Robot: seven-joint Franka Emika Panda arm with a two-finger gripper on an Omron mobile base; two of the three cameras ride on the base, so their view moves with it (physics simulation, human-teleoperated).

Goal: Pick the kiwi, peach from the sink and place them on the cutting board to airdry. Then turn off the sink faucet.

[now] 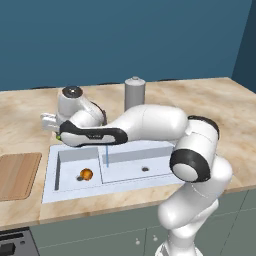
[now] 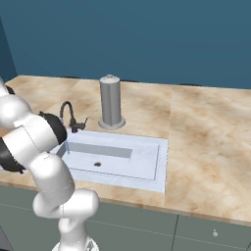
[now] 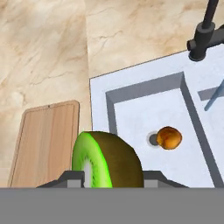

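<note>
Jaws [image 3: 112, 181] closed on the kiwi [image 3: 107, 159], w/ the fruit sitting right btwn the two tips in hand view; cut face bright green w/ pale core, brown skin on the other side. Kiwi is held up in the air, above the sink's near-left corner and the strip of surface [image 3: 48, 52] btwn sink and board

In left base view the hand [image 1: 52, 121] hangs over the left back edge of the sink [image 1: 67, 192], arm stretched out low across it; jaws themselves can't be made out there

Peach [image 3: 169, 137] lies below and to the right of the jaws, on the floor of the small compartment, touching or just beside the dark drain hole [image 3: 153, 139]. Same peach [image 1: 86, 174] shows in left base view in the small left basin, apart from the walls

Cutting board [image 3: 46, 144] is below-left of the jaws, flat on the surface, just beside the sink's outer rim, bare. Also seen at far left in left base view [image 1: 17, 175]

Sink faucet [image 3: 203, 35] stands well to the upper right of the jaws, at the sink's back edge; thin blue stream [image 3: 214, 98] falls by the divider btwn compartments, so water is on. Faucet w/ side lever also in right base view [image 2: 71, 117]

Tall grey cylinder [image 2: 110, 102] w/ knobbed top stands on the surface behind the sink, far side from the jaws
</note>
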